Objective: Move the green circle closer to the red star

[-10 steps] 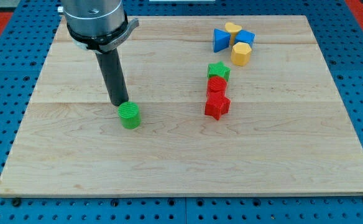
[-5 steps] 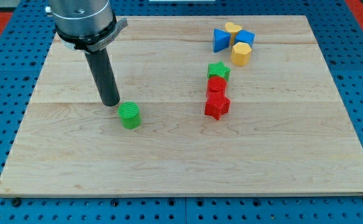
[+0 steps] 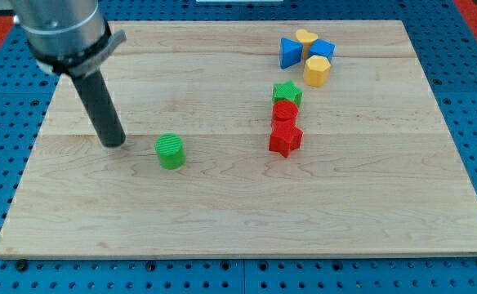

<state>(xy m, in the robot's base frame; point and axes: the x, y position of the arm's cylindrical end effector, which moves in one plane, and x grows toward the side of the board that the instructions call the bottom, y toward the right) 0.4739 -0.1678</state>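
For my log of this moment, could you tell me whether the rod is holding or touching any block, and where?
Nothing is held. My tip rests on the board, apart from the green circle, at its left in the view.

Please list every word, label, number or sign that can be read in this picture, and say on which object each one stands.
There are none. The wooden board, the green circle, the red star, the green star, the other red, blue and yellow blocks, the dark rod and my tip carry no readable text. The green circle's top shows only ridges, not writing. My tip is to the view's left of the green circle, apart from it.
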